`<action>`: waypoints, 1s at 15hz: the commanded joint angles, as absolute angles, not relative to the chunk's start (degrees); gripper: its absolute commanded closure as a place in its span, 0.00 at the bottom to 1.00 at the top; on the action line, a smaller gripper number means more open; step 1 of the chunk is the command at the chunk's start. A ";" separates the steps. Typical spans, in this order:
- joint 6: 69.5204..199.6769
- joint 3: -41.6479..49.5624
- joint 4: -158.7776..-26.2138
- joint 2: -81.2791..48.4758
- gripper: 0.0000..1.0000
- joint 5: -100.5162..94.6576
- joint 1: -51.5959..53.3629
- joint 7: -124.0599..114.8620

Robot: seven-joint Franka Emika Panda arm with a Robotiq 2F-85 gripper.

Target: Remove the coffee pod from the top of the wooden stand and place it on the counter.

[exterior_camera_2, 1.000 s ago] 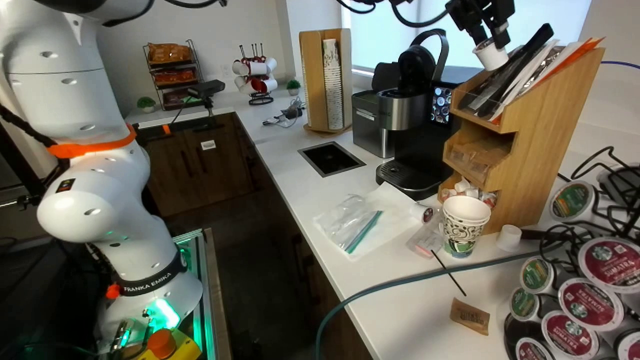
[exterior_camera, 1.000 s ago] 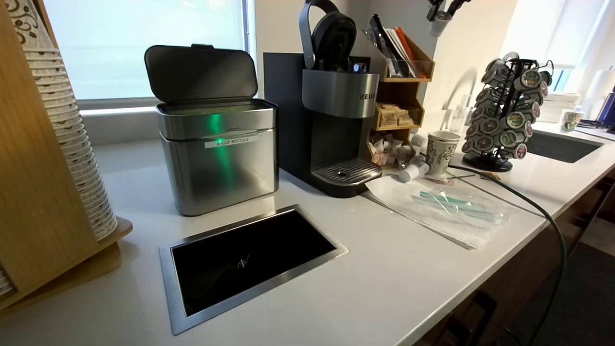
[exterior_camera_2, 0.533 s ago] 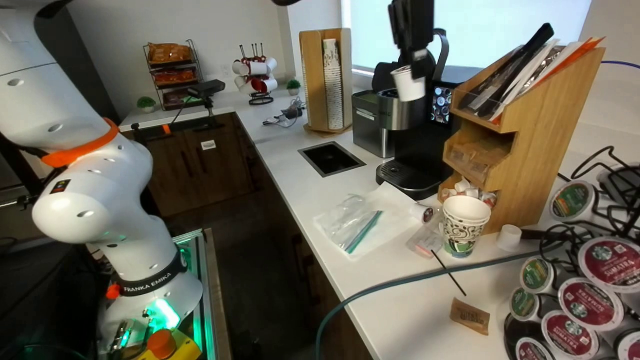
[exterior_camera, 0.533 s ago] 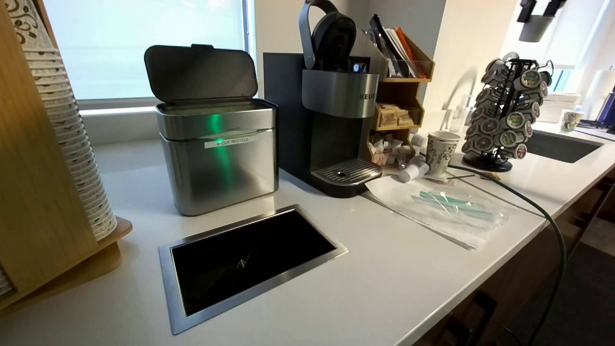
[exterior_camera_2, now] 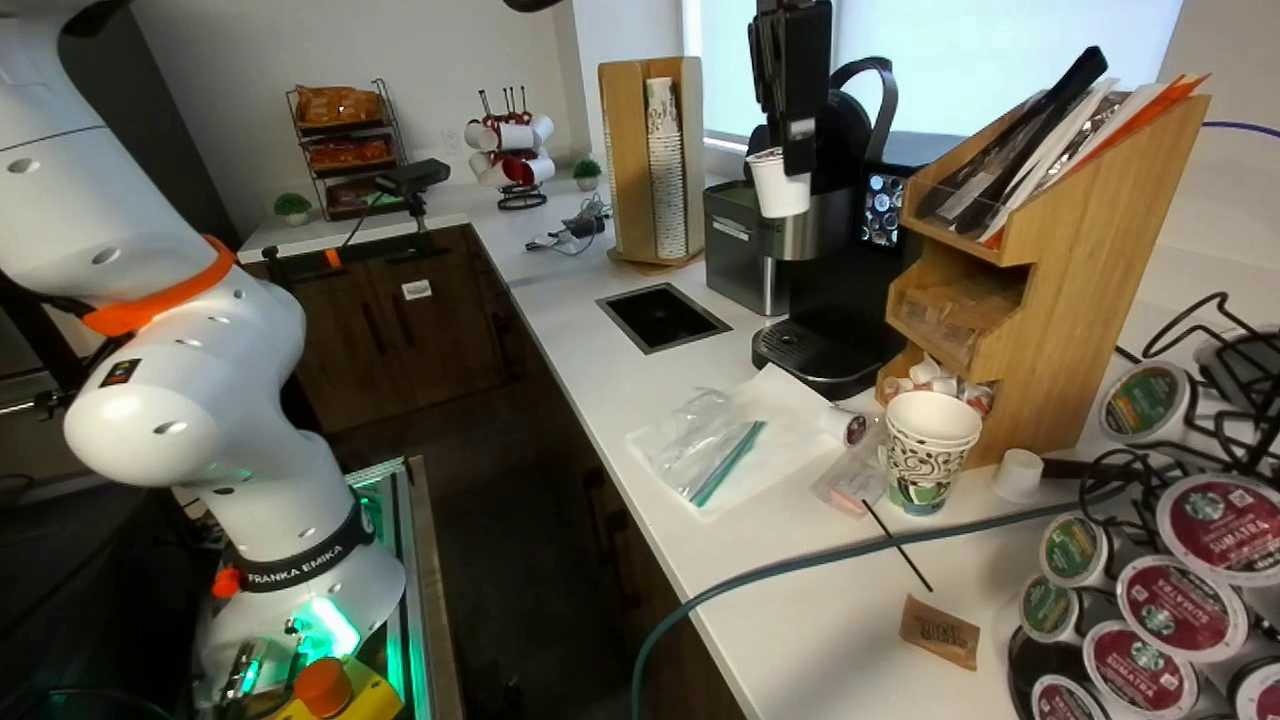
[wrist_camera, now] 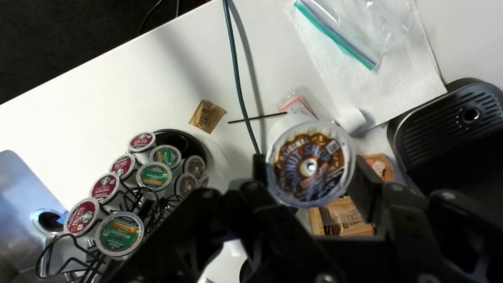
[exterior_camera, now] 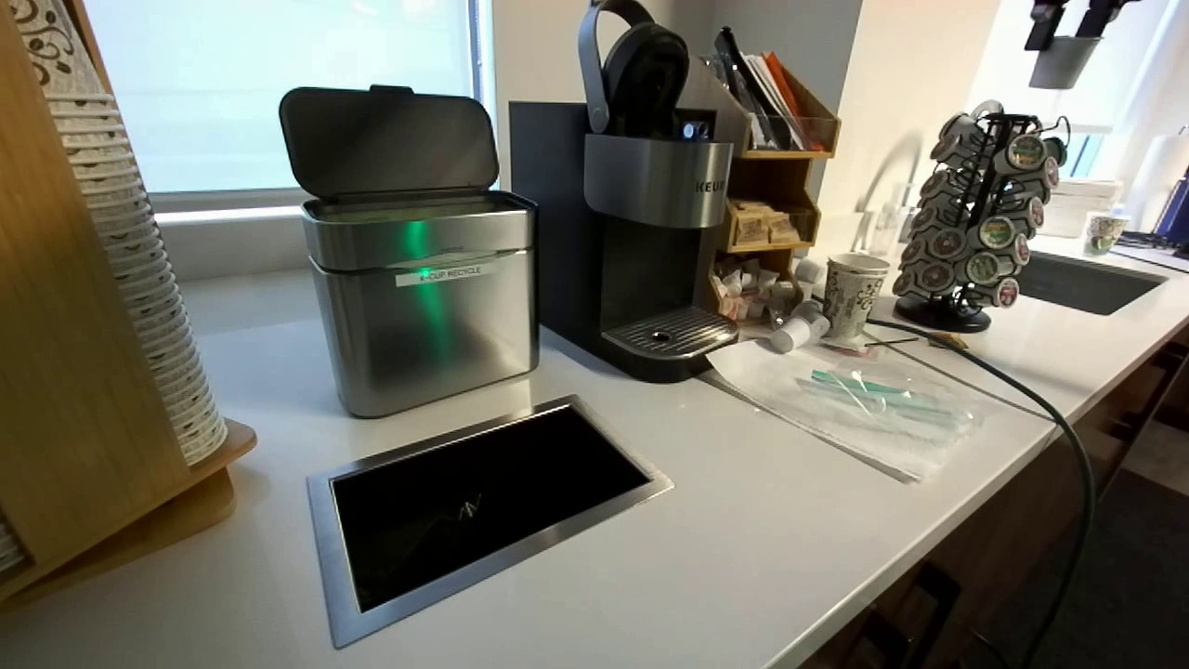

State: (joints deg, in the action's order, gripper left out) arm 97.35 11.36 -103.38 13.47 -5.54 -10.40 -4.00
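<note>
My gripper (exterior_camera_2: 790,140) is shut on a white coffee pod (exterior_camera_2: 782,190) and holds it high in the air. In the wrist view the pod's brown "Donut Shop" lid (wrist_camera: 310,165) faces the camera between the two fingers. The pod and gripper also show at the top right of an exterior view (exterior_camera: 1063,65). The pod is nearly upright. The brown wooden stand (exterior_camera_2: 1110,270) holds envelopes on top and packets below. It is apart from the pod and partly hidden in the wrist view (wrist_camera: 315,222). The off-white counter (exterior_camera_2: 560,300) lies well below the gripper.
The coffee maker (exterior_camera_2: 810,230) has its lid raised. On the counter lie a paper towel with a plastic bag (exterior_camera_2: 700,440), paper cups (exterior_camera_2: 930,440), a loose pod (exterior_camera_2: 845,425) and a green cable (exterior_camera_2: 800,565). The wire pod carousel (exterior_camera: 975,214) stands beyond the stand.
My gripper has carried the pod away from above the stand's top, out over the counter, and slightly lower. The pod has turned from tilted to nearly upright. The gripper stays shut on it.
</note>
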 commanded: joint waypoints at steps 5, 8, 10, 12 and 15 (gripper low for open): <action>100.75 11.39 -108.85 11.45 0.72 -4.62 -10.83 -6.09; 99.07 11.25 -107.94 10.32 0.72 -5.32 -10.76 -5.55; 99.13 11.26 -108.23 9.37 0.47 -5.40 -10.75 -5.58; 99.12 11.23 -107.75 9.53 0.47 -5.40 -10.74 -5.57; 99.57 11.67 -108.14 8.46 0.72 -4.00 -10.91 -5.86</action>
